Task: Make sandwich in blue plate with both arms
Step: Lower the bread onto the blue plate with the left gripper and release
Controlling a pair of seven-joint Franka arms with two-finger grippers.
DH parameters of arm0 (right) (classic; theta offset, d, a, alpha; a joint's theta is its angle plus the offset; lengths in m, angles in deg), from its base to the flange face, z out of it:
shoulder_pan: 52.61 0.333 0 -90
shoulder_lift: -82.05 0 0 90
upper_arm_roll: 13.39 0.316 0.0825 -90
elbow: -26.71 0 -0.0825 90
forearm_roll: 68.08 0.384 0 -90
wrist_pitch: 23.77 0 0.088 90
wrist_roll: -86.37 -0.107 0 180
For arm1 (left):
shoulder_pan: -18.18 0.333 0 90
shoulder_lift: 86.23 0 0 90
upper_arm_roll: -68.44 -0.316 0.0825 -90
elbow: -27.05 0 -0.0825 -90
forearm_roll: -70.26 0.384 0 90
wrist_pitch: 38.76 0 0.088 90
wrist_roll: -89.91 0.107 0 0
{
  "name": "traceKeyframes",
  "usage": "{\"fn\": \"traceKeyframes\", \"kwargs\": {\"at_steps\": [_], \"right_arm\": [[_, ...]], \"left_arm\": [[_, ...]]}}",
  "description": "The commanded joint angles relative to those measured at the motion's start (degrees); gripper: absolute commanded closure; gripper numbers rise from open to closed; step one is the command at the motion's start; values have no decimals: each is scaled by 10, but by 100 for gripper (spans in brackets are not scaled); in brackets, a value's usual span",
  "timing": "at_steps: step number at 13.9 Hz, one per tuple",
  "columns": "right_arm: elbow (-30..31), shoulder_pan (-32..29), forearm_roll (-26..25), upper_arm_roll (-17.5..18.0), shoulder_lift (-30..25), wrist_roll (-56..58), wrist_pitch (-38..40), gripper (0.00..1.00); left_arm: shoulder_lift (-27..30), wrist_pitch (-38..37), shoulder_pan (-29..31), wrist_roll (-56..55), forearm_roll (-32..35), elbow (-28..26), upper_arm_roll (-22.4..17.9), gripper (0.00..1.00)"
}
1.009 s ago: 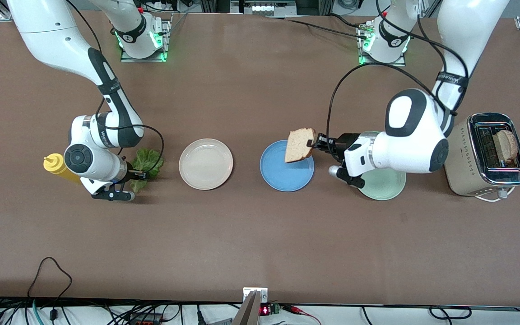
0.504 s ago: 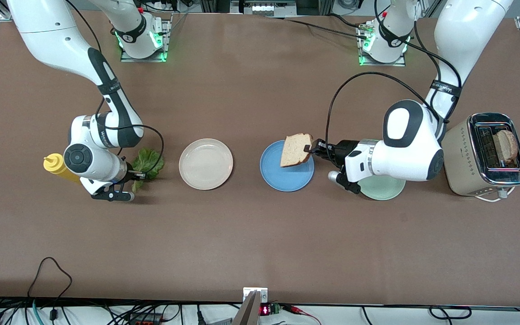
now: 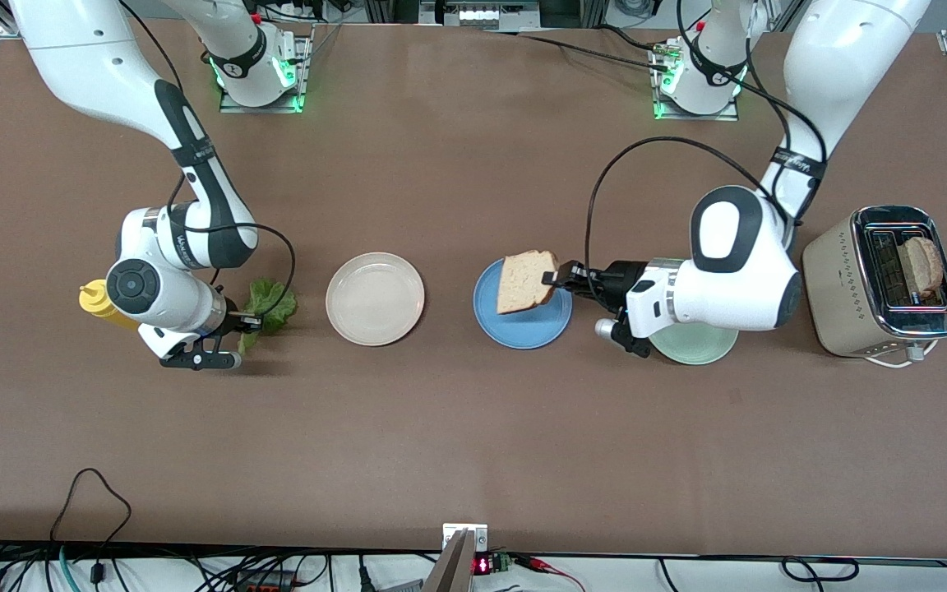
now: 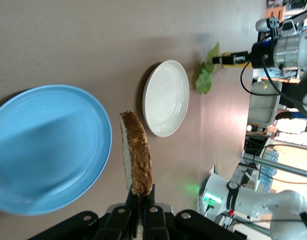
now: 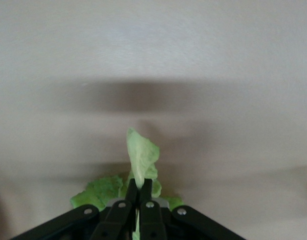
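Meanwhile, bread over the blue plate, lettuce pinched

Right now the blue plate serves as the landmark, lying on the worktop between the beige-white plate and the mint-green plate. The left gripper hangs over the blue plate's rim on the left arm's side, its fingers clamped on one edge of a toasted bread slice, which stands on edge, tilted, above the plate and not yet touching it. In the left wrist view the slice shows crust-on, gripped at its lower end only.

Well apart from the blue plate, past the beige-white plate toward the right arm's end, the right gripper has its fingers shut on the lettuce leaf, low over the worktop beside the yellow squeeze bottle. A second slice stands in the toaster, toward the left arm's end.

Judging by looks, the toast is light, stiff and crumbly: an edge pinch holds it, though a hard squeeze could break the crust. The lettuce is limp and tears easily; holding it by a fold near the rib seems safest
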Motion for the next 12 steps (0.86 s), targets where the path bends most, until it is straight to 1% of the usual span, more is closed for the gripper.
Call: {"fn": "traceKeyframes", "kwargs": {"at_steps": [1,3,4,7,9,12], "right_arm": [[-19,3,-4,2,-27,76,70,100],[-44,4,-3,2,-34,127,128,100],[-50,4,-2,2,-39,154,144,100],[-56,12,0,8,-64,218,162,100],[-65,18,-1,11,-78,244,195,100],[-107,26,0,18,-83,316,257,100]], "left_arm": [[-23,33,-14,40,-46,2,3,100],[-25,36,-14,78,-82,-5,3,100],[-33,39,-16,98,-89,-8,3,100],[-33,35,0,158,-90,-55,3,100],[-48,39,10,210,-90,-60,2,100],[-55,38,25,238,-90,-61,1,100]]}}
